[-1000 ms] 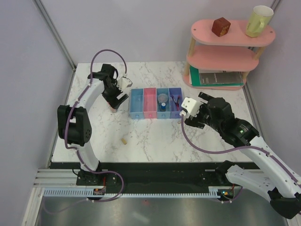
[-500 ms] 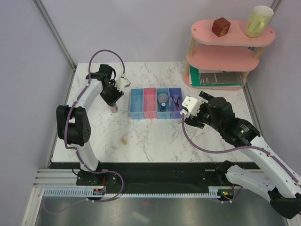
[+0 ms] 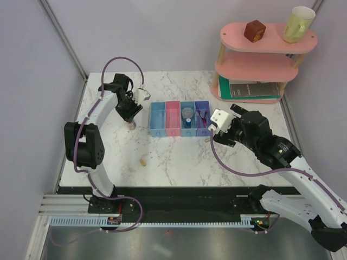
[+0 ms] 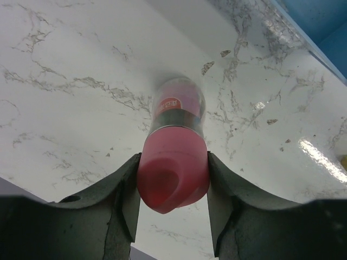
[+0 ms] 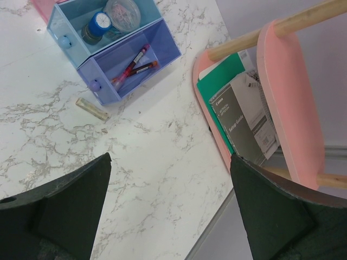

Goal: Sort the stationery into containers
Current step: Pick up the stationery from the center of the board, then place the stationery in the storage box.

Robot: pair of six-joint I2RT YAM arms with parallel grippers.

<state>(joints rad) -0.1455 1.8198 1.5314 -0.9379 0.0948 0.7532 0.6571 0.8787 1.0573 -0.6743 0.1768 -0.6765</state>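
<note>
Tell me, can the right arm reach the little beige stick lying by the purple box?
Probably yes. The beige stick lies flat on the table beside the purple box, nothing covers it, and the right gripper hangs close by with its jaws open.

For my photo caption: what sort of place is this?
Probably a robot lab test cell: left arm and right arm bolted to a marble-look table, plain walls enclosing it, staged props like the bins and pink shelf.
</note>
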